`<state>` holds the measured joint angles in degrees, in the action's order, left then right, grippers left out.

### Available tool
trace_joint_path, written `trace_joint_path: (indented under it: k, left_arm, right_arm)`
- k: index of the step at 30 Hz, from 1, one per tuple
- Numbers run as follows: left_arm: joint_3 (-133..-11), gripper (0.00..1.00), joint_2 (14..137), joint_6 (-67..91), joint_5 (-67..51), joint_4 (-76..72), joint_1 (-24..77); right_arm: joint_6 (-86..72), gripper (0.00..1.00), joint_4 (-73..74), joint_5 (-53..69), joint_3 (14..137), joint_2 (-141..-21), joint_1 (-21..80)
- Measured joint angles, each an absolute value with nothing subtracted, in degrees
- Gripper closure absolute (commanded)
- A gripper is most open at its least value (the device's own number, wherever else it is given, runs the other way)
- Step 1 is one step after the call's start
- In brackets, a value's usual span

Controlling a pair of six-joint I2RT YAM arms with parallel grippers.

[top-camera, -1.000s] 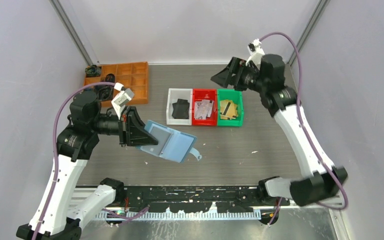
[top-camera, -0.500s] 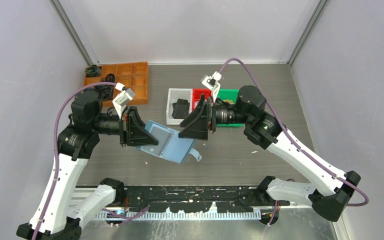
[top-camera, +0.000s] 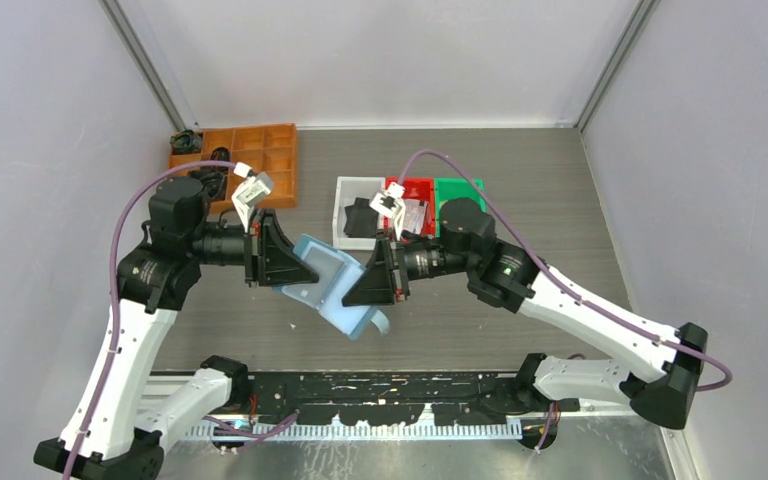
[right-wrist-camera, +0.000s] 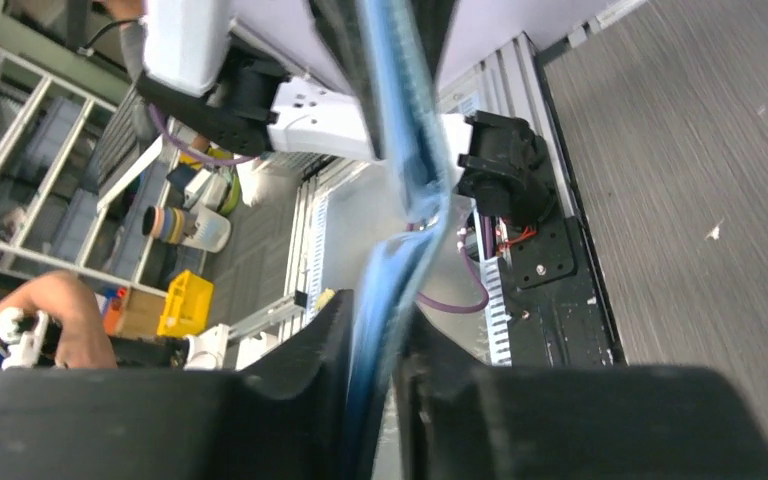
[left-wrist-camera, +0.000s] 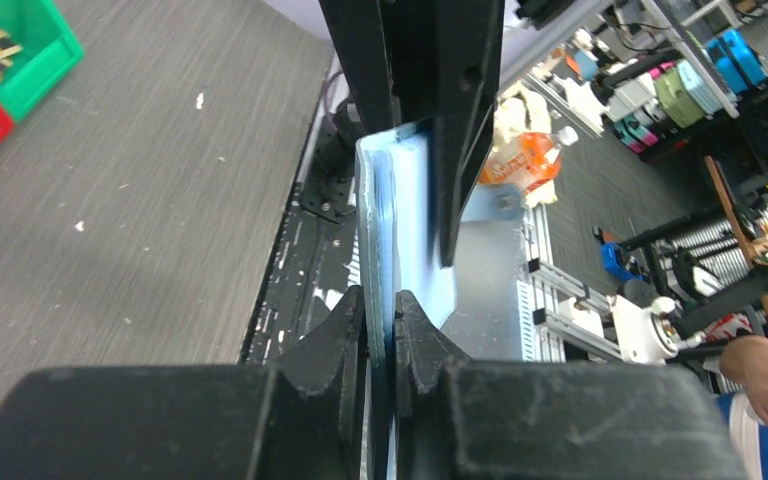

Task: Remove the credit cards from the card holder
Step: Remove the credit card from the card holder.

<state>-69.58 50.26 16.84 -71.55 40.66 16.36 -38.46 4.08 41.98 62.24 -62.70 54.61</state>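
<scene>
Card holder (top-camera: 328,285) suspended open above grey table (top-camera: 560,230) between both arms, left gripper (top-camera: 300,275) clamped on one leaf, right gripper (top-camera: 358,292) pinching the opposite edge; no credit cards visibly withdrawn, extraction judged not yet begun.

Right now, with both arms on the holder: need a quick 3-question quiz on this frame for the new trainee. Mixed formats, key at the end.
1. True or false: the card holder lies in the white bin.
2. Which jaws are shut on the card holder? A) left jaws only B) right jaws only C) both
3. Fill in: in the top view, the bin between the white bin and the green bin is ___.

Key
1. False: it is held up between the two arms, in front of the bins.
2. C: each wrist view shows its own jaws pinching the blue edge.
3. Red: the red bin.
</scene>
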Motion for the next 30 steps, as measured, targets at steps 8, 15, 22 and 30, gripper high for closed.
trace_joint_path:
  k: [8,15,22,30]
  left_arm:
    - [-70.1,0.55,51.3,11.0,-66.2,46.2,15.9]
    - [-70.1,0.65,50.2,8.3,-68.1,49.0,15.9]
    - [-71.2,0.77,50.1,6.4,-68.7,51.5,15.9]
    - [-71.2,0.9,50.1,5.5,-68.6,52.2,15.9]
  right_arm:
    - [-38.9,0.99,7.4,34.9,62.5,-67.9,54.7]
    - [-37.8,0.99,7.8,31.1,61.0,-65.8,55.0]
    - [-37.2,0.99,8.9,31.2,60.9,-64.9,55.0]
    - [-36.2,0.99,9.8,32.1,60.9,-64.4,55.0]
